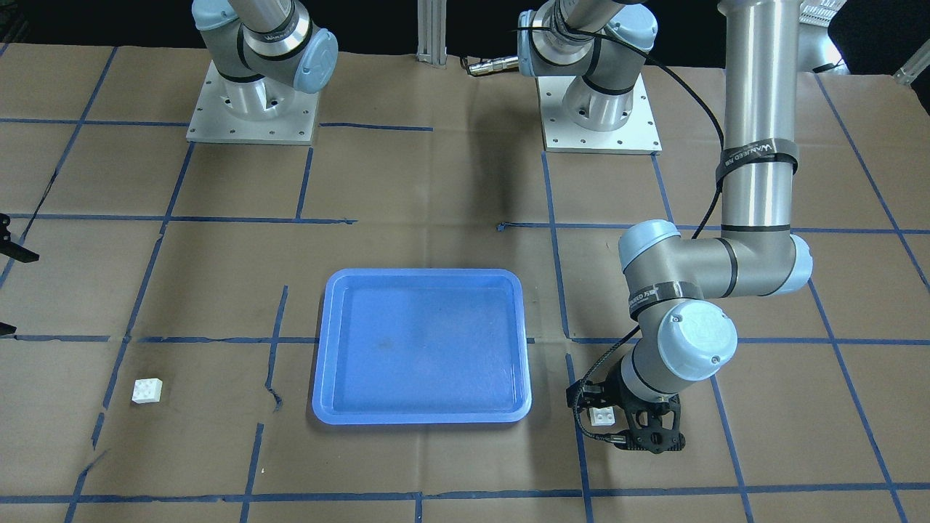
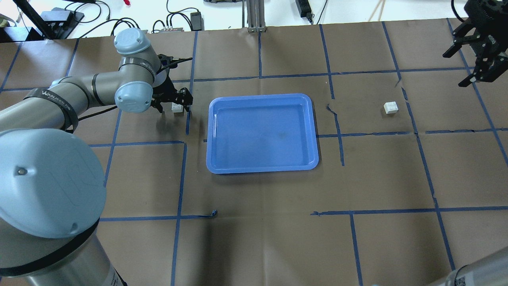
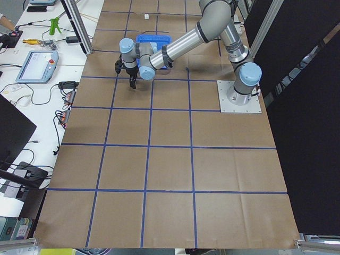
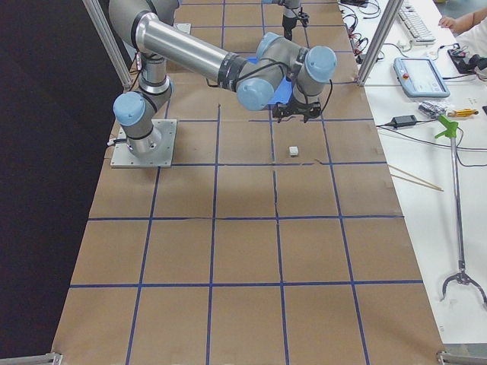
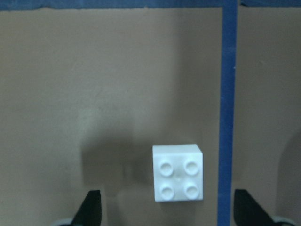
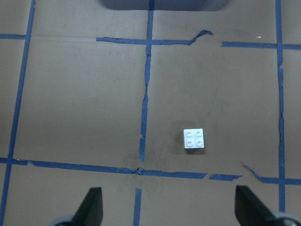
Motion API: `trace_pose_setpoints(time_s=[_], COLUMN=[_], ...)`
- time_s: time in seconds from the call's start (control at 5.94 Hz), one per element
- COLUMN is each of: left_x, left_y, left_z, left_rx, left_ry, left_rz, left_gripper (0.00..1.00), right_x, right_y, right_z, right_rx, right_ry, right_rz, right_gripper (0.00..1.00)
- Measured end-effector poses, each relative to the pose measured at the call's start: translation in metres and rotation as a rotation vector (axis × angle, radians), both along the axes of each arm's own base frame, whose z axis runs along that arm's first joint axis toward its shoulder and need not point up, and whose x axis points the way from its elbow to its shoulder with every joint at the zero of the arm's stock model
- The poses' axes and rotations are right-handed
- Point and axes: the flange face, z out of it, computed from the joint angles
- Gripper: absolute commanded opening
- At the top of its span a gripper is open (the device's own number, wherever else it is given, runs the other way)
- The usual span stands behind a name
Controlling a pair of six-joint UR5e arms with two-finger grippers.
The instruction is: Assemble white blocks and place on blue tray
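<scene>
One white block (image 2: 177, 107) lies on the brown paper left of the blue tray (image 2: 260, 96). My left gripper (image 2: 175, 105) is open and low, with a finger on each side of this block. The left wrist view shows the block (image 5: 178, 173) studs up between the two fingertips (image 5: 91, 208), untouched. The other white block (image 2: 391, 107) lies right of the tray. My right gripper (image 2: 454, 70) is open and hangs high beyond it; the right wrist view shows that block (image 6: 194, 138) far below. The tray (image 1: 421, 274) holds nothing.
Blue tape lines (image 2: 338, 131) cross the brown paper, torn in places. The two arm bases (image 1: 253, 109) stand at the robot's side of the table. A metal post (image 2: 254, 16) stands at the far edge.
</scene>
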Motion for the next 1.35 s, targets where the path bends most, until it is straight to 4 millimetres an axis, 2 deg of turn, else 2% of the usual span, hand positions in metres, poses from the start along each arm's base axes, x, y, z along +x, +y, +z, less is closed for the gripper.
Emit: trace_pose_setpoints(time_s=[0.17, 0.34, 0.67, 0.84, 1.01, 1.18, 1.35], left_x=[0.0, 0.0, -0.001, -0.004, -0.017, -0.045, -0.084], left_y=[-0.001, -0.002, -0.001, 0.003, 0.012, 0.023, 0.036], left_z=[0.004, 0.01, 0.021, 0.038, 0.059, 0.077, 0.087], left_rx=[-0.013, -0.024, -0.04, -0.044, -0.038, -0.037, -0.044], left_ry=[0.0, 0.002, 0.003, 0.003, 0.005, 0.008, 0.016], left_rz=[-0.006, -0.023, -0.073, -0.126, -0.202, -0.337, -0.55], left_gripper=[0.06, 0.0, 0.0, 0.0, 0.0, 0.0, 0.0], right_x=[-0.018, -0.024, -0.025, -0.022, -0.02, -0.018, -0.017], right_y=[-0.009, -0.018, -0.034, -0.034, -0.033, -0.032, -0.032], right_z=[-0.032, -0.059, -0.123, -0.155, -0.179, -0.196, -0.209], right_rx=[-0.007, -0.023, -0.048, -0.047, -0.051, -0.047, -0.045], right_ry=[-0.083, -0.165, -0.285, -0.322, -0.343, -0.36, -0.373], right_rz=[0.022, 0.015, -0.02, -0.033, -0.038, -0.039, -0.023], right_gripper=[1.0, 1.0, 1.0, 1.0, 1.0, 1.0, 1.0])
